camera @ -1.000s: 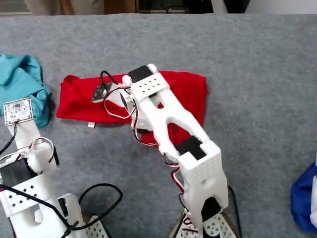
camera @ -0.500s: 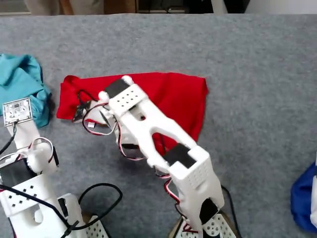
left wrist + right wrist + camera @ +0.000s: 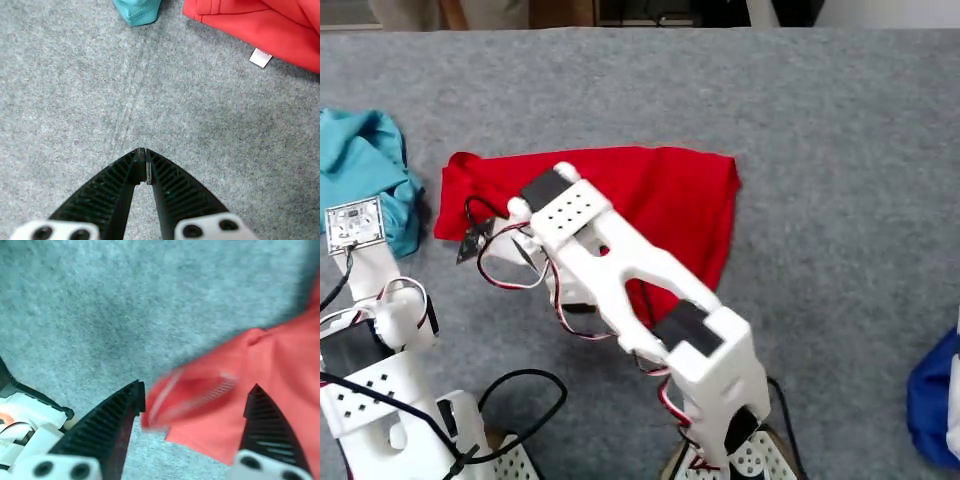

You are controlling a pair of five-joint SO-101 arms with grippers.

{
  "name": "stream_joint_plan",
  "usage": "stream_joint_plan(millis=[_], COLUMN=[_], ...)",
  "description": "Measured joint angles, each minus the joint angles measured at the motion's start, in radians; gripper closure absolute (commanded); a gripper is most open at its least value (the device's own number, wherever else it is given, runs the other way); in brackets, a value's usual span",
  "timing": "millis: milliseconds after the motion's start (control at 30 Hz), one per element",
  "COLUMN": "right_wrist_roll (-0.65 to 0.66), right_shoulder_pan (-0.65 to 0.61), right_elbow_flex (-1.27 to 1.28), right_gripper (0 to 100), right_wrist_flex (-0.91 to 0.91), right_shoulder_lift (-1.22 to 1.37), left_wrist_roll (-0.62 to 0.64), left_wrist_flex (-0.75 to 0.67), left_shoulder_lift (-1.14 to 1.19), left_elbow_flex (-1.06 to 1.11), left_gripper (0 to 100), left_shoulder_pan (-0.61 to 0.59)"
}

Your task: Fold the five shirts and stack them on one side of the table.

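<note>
Over the front edge of the red shirt (image 3: 670, 190), the right gripper (image 3: 197, 390) is seen with its jaws spread wide. A corner of the cloth is framed between them; whether it is touched cannot be told, and nothing is clamped. The shirt is laid out near the middle of the grey table (image 3: 820, 90), partly covered by the right arm. Near the front left, the left gripper (image 3: 142, 154) is poised over bare table, jaws pressed together on nothing. A teal shirt (image 3: 360, 160) is bunched at the left edge, a blue shirt (image 3: 932, 400) at the right edge. A white tag (image 3: 260, 57) is seen just beside the red hem.
</note>
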Motion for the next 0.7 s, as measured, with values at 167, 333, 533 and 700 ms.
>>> stream_joint_plan(millis=[167, 333, 533, 700], right_wrist_roll=[0.0, 0.029, 0.081, 0.112], right_shoulder_pan=[0.152, 0.288, 0.439, 0.506], right_elbow_flex=[-0.028, -0.132, -0.276, -0.47], right_gripper=[67.0, 67.0, 67.0, 67.0], right_wrist_flex=[0.002, 0.002, -0.077, -0.087], right_shoulder_lift=[-0.048, -0.069, 0.048, 0.232], left_wrist_roll=[0.0, 0.0, 0.0, 0.0], left_wrist_flex=[0.0, 0.0, 0.0, 0.0], left_shoulder_lift=[0.0, 0.0, 0.0, 0.0], left_elbow_flex=[0.0, 0.0, 0.0, 0.0], left_gripper=[98, 98, 98, 98], left_shoulder_pan=[0.0, 0.0, 0.0, 0.0])
